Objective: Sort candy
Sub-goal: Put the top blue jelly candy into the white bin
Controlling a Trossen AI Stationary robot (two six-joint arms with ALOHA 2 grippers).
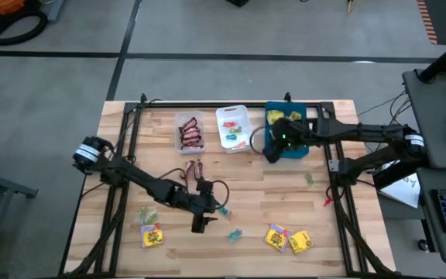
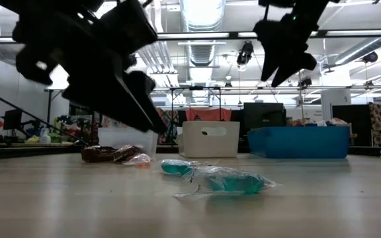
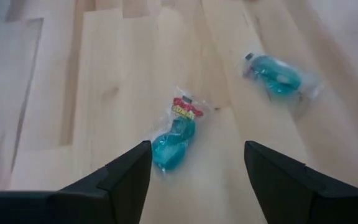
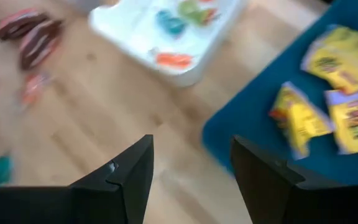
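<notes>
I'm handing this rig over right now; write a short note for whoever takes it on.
Left gripper: open, empty, above a teal wrapped candy on the wooden table.
Right gripper: open, empty, at the blue tray's edge.
Done: red-brown bars in the clear tray, small pieces in the white tray, yellow packets in the blue one.
Left: loose teal candies, yellow packets and others on the table.

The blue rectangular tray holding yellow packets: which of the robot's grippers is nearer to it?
Right. The right gripper hangs open over the blue rectangular tray's near-left edge. The left gripper is open far off, above the teal wrapped candies.
</notes>
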